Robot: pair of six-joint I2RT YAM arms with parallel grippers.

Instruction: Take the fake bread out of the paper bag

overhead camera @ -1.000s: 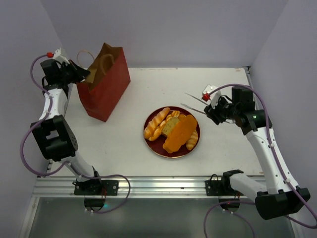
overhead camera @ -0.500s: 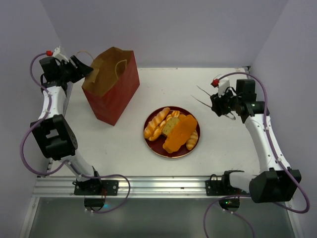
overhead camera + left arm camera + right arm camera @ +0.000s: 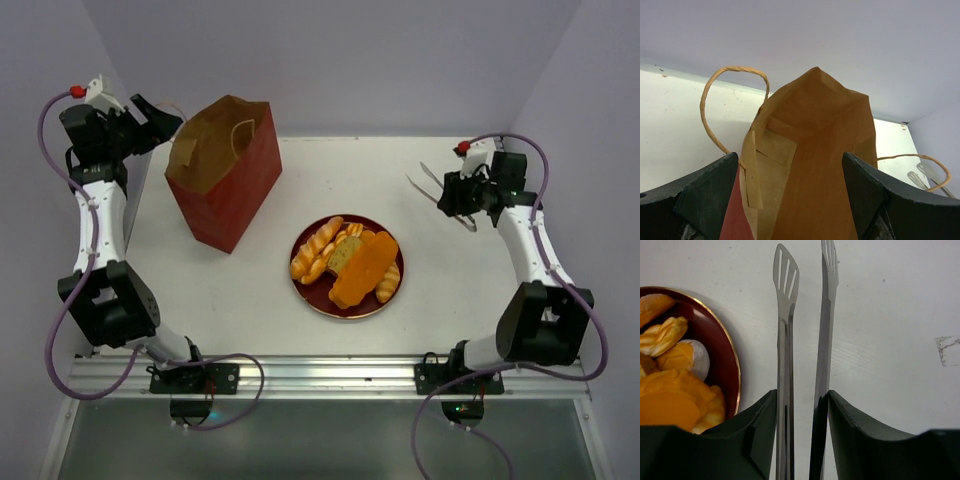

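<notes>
**Bench** (image 3: 240, 290): white surface carrying the plate a little nearer than its middle.

**Paper bag** (image 3: 235, 190): stands upright to the far left of the plate, well apart from it. It is dark red outside and brown inside, and its mouth gapes open.

**Plate** (image 3: 315, 303): round and dark red with a thin gold rim. It is the reference point for every position given here.

**Fake bread** (image 3: 362, 270): lies on the plate and outside the bag. Ridged golden loaves occupy the plate's left side and a round tan slice its middle. A flat orange slab lies across the right of its centre, with a small loaf at the right rim.

**Tongs** (image 3: 785, 315): slim metal pair to the far right of the plate, both slotted tips over bare bench beyond the plate's rim. Nothing is between the tips.

**Right end effector** (image 3: 800, 401): to the far right of the plate, closed narrowly on the tongs' two arms, which stand close together.

**Left end effector** (image 3: 789, 170): farther left of the plate than the bag, raised near the bag's upper edge. Its fingers are spread wide and grip nothing. In the left wrist view the bag's open mouth shows between them.

**Cord handles** (image 3: 735, 68): thin tan loops, one at each side of the bag's mouth.
</notes>
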